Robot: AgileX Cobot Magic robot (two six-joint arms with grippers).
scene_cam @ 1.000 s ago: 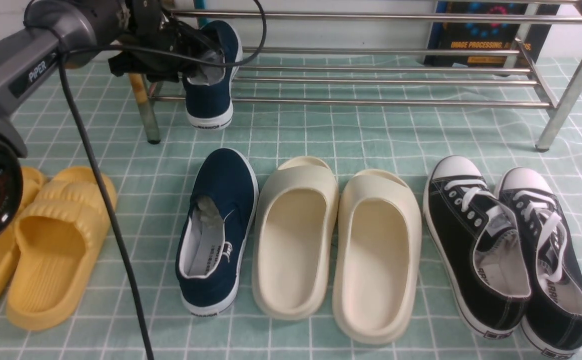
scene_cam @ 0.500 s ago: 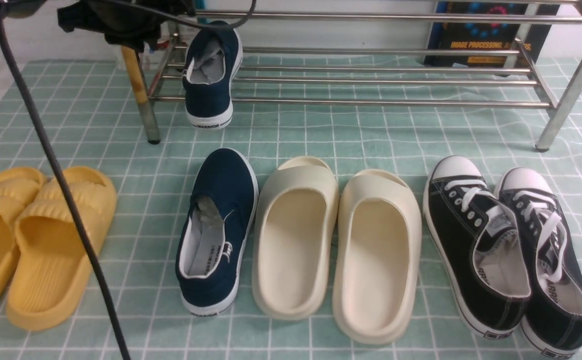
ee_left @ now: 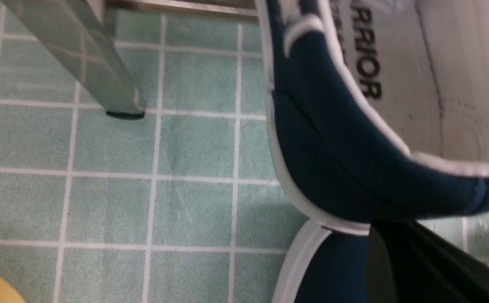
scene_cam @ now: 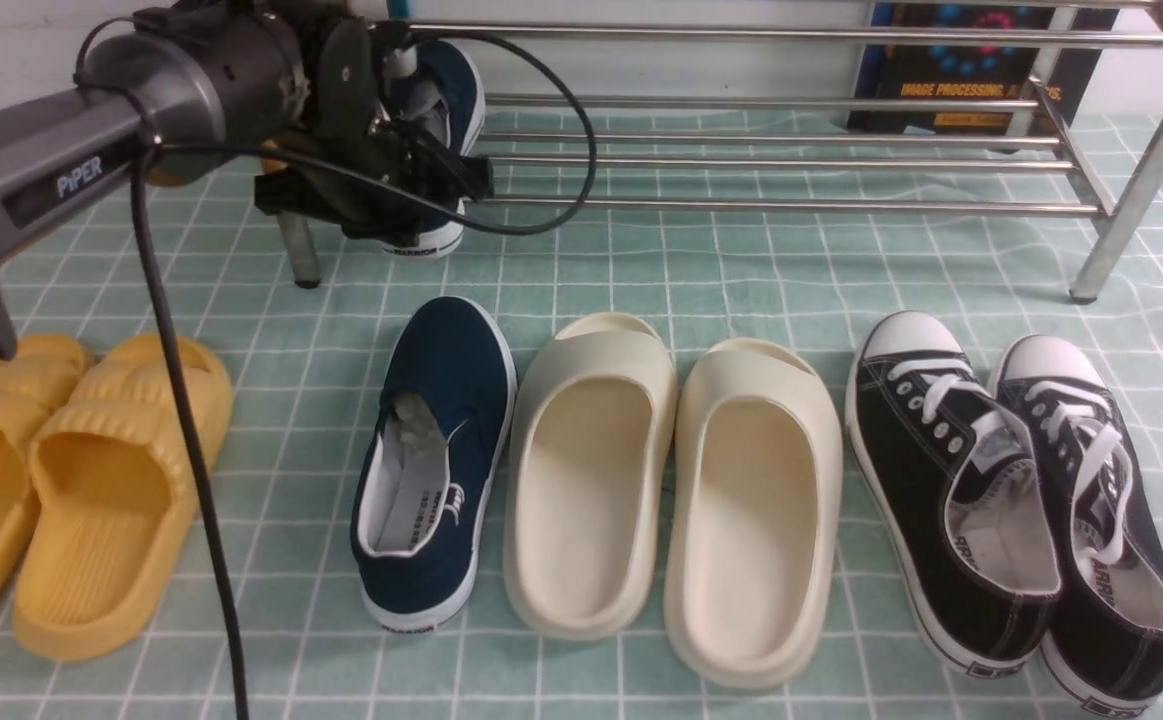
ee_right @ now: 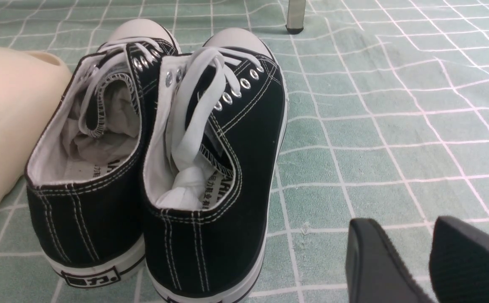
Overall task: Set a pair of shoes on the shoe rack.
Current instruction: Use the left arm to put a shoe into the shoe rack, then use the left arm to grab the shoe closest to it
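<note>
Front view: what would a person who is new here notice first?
Probably the left arm reaching in from the upper left, its gripper at the navy shoe on the steel rack's left end. Next comes the row on the green checked cloth: yellow slides, second navy shoe, cream slides, black sneakers.

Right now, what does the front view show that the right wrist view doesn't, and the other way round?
Only the front view shows the shoe rack's bars, the navy shoe on the rack behind the left arm, the navy shoe on the mat and the yellow slides. Only the right wrist view shows the right pincer, fingers slightly apart and empty. Both show the black lace-up sneakers and a cream slide.
</note>
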